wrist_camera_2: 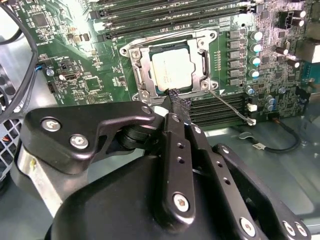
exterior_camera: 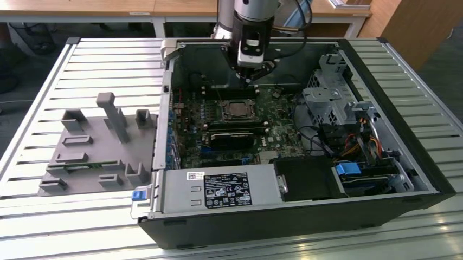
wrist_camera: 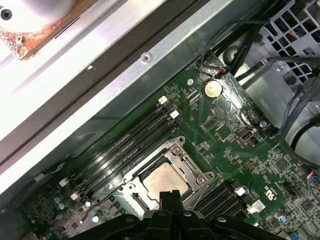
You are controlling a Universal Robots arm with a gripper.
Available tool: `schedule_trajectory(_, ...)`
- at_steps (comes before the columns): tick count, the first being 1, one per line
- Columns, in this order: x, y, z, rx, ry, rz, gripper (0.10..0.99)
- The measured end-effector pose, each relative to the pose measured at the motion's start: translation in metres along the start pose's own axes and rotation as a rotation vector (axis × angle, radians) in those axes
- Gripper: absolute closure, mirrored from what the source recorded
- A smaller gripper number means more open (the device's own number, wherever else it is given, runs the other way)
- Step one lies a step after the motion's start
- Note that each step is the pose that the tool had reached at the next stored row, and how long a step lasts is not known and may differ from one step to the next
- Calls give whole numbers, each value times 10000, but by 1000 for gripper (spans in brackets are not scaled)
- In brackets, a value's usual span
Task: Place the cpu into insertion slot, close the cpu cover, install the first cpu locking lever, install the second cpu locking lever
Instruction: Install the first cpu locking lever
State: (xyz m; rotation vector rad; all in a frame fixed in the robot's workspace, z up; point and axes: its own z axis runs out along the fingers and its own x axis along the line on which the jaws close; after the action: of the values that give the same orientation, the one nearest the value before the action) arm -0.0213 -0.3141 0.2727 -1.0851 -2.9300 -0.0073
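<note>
The cpu point(wrist_camera_2: 171, 68) point(wrist_camera: 165, 182), a square chip with a dull silver top, lies flat in the insertion slot point(exterior_camera: 235, 110) on the green board. The cpu cover point(wrist_camera_2: 145, 70) point(wrist_camera: 192, 167), a silver frame, lies down around the chip. A thin wire locking lever point(wrist_camera_2: 231, 106) sticks out from one socket corner, away from the frame. My gripper point(exterior_camera: 250, 81) point(wrist_camera_2: 176, 100) point(wrist_camera: 170, 197) hangs a little above the socket's edge. Its black fingers are shut together with nothing between them.
The open computer case point(exterior_camera: 405, 162) walls in the board on all sides. Long black memory slots point(wrist_camera_2: 170, 15) flank the socket. A metal drive cage point(exterior_camera: 333, 103) and cables stand at the exterior view's right. A grey fixture tray point(exterior_camera: 94, 146) sits outside the case on the slatted table.
</note>
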Motion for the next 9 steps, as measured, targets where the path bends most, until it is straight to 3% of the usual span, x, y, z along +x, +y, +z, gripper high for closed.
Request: schedule_trajectory(9,-1,1,0,8,-1,-414,980)
